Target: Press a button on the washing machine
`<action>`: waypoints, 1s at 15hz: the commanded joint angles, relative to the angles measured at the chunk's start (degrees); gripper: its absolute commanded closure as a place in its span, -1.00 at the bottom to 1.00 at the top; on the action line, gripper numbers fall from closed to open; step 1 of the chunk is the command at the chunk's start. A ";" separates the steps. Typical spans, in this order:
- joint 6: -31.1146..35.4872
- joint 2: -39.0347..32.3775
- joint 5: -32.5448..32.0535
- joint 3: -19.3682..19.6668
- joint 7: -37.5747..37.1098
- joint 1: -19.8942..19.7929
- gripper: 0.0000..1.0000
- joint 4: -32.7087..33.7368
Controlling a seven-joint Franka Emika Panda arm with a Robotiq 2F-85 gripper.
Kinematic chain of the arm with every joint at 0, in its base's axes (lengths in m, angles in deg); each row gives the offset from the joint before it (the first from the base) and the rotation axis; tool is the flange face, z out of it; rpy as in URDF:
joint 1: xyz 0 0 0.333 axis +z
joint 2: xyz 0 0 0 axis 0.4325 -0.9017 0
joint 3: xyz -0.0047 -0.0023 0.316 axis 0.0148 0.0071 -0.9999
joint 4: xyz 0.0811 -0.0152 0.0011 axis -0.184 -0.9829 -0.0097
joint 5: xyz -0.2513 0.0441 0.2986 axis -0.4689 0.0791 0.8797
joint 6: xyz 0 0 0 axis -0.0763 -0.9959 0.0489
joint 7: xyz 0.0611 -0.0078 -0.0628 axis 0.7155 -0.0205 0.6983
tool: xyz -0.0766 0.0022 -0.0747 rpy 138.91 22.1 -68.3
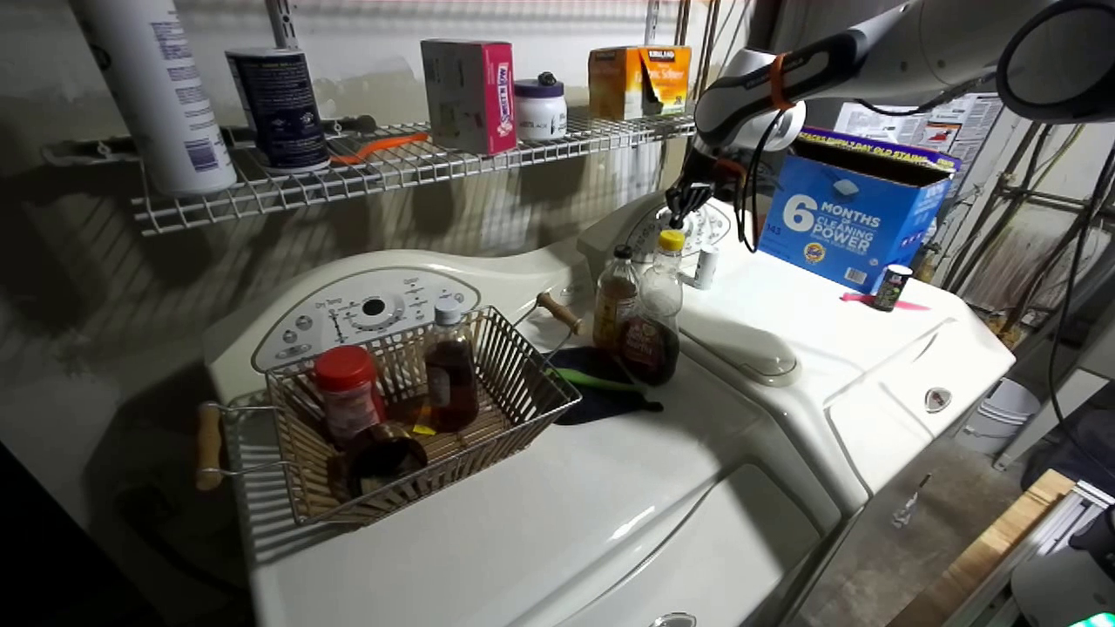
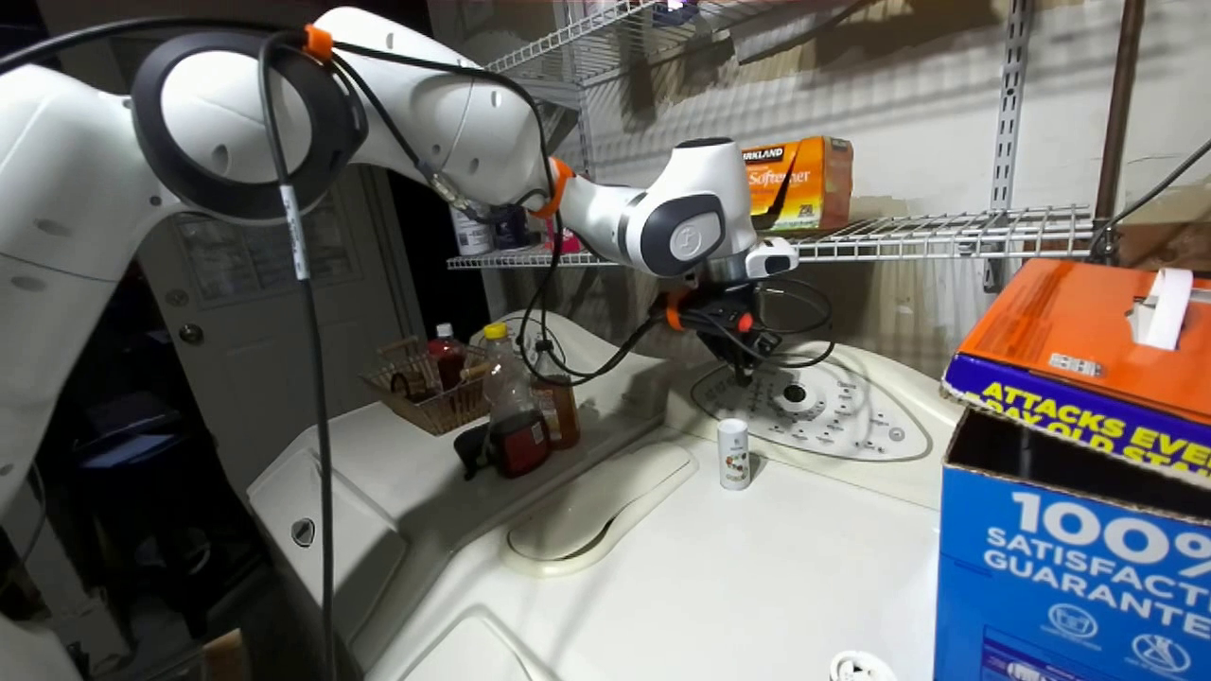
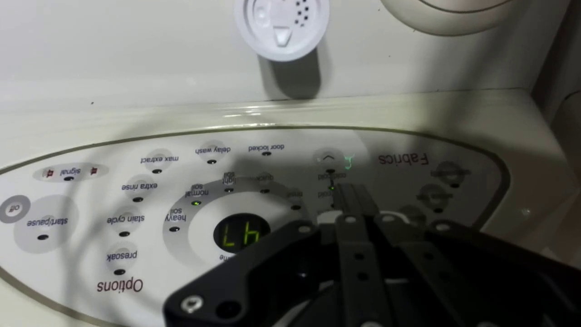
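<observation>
My closed, empty gripper points at the lit console of the washing machine; contact is unclear, the press probably remains.

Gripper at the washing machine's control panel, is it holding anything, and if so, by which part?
Nothing is held: the gripper is closed, with nothing visible in its grasp.

dim, patchy light, striped shadows across the wall
</observation>
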 commanded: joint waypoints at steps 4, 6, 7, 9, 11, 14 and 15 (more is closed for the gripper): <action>-1.39 -5.23 0.06 -1.98 -0.65 -1.77 1.00 8.08; -0.84 -6.18 0.29 -2.25 -1.03 -1.93 1.00 9.25; -1.21 -6.63 0.24 -2.35 -1.18 -1.99 1.00 9.87; -1.65 -7.45 0.26 -2.55 -1.35 -2.19 1.00 10.90; -2.00 -8.17 0.20 -2.64 -1.58 -2.31 1.00 11.76; -2.48 -8.88 0.50 -2.87 -1.98 -2.46 1.00 12.88; -2.73 -9.07 0.66 -2.91 -2.39 -2.47 1.00 13.26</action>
